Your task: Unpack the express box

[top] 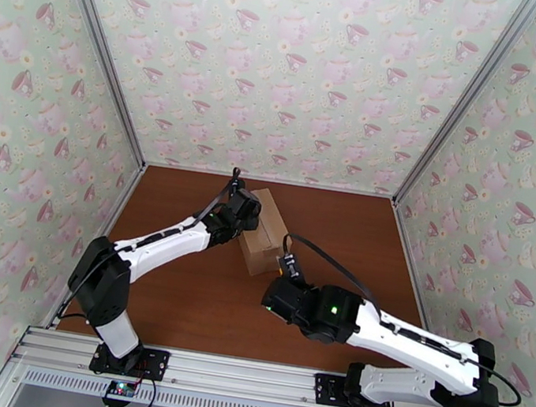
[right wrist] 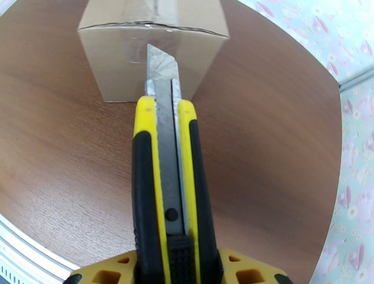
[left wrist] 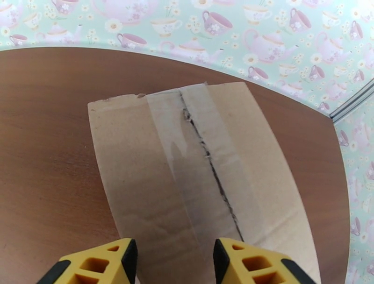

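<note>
The express box (top: 267,240) is a plain brown carton lying mid-table, flaps down. Its clear tape seam (left wrist: 205,154) shows a dark jagged slit along the top. My left gripper (top: 244,211) sits over the box's left top edge. It is open, and its yellow fingertips (left wrist: 100,264) stand apart above the cardboard (left wrist: 140,187) with nothing between them. My right gripper (right wrist: 175,268) is shut on a yellow-and-black utility knife (right wrist: 163,177). The knife's bare blade (right wrist: 163,70) points at the taped near end of the box (right wrist: 117,60), level with its upper half. Whether the blade touches the box cannot be told.
The brown wooden table (top: 175,299) is closed in by teacup-patterned walls (top: 287,68) at the back and both sides, with aluminium posts (top: 116,91) in the corners. A metal rail (top: 244,376) carrying both arm bases runs along the near edge.
</note>
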